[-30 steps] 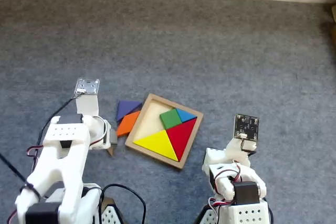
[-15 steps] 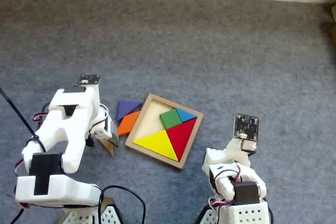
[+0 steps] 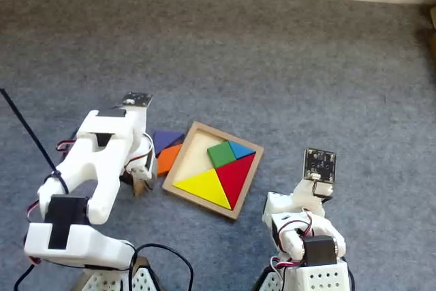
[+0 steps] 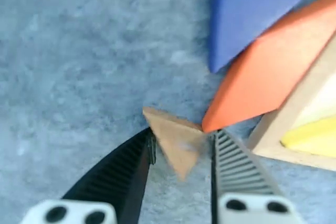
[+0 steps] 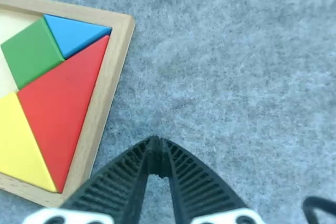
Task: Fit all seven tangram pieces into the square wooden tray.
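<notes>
High view: four pieces sit in the tray (image 3: 196, 155): yellow (image 3: 201, 185), red (image 3: 235, 175), green (image 3: 220, 153), blue (image 3: 242, 149). Three are left out, so I judge the task just over half done. Purple (image 3: 165, 141) and orange (image 3: 167, 159) lie on the desk beside the tray's left edge. The left gripper (image 4: 182, 142) is closing around the tan triangle (image 4: 173, 132) just beside orange. The right gripper (image 5: 156, 150), fingers together, hangs over the desk off the tray's right edge. No writing is legible.

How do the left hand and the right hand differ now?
The left hand is closing around a tan triangle; the right hand is shut on nothing. The left hand is beside the orange piece; the right hand is beside the tray, near its red triangle. Both are over carpet, outside the tray.
</notes>
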Controlling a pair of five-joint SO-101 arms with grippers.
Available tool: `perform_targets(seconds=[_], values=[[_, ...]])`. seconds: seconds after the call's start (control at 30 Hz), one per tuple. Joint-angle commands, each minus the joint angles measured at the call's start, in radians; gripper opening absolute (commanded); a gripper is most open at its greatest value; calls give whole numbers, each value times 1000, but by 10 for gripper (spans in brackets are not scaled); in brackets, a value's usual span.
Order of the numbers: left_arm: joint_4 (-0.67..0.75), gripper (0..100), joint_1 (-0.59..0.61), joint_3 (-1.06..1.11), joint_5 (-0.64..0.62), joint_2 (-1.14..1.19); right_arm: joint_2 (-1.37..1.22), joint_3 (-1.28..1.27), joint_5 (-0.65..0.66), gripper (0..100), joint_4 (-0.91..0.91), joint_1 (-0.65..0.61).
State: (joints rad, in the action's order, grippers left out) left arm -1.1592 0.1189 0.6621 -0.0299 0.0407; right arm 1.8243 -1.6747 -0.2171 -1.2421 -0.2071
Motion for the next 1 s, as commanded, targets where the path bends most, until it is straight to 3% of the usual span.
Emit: perform_targets(seconds=[0.0, 0.23, 0.97], values=[[46, 139, -10, -113, 91, 5, 21, -151, -9, 6, -8, -5], [44, 280, -4, -143, 12, 12, 21, -151, -9, 6, -8, -7], [72, 122, -8, -148, 17, 87, 21, -153, -9, 6, -8, -7]])
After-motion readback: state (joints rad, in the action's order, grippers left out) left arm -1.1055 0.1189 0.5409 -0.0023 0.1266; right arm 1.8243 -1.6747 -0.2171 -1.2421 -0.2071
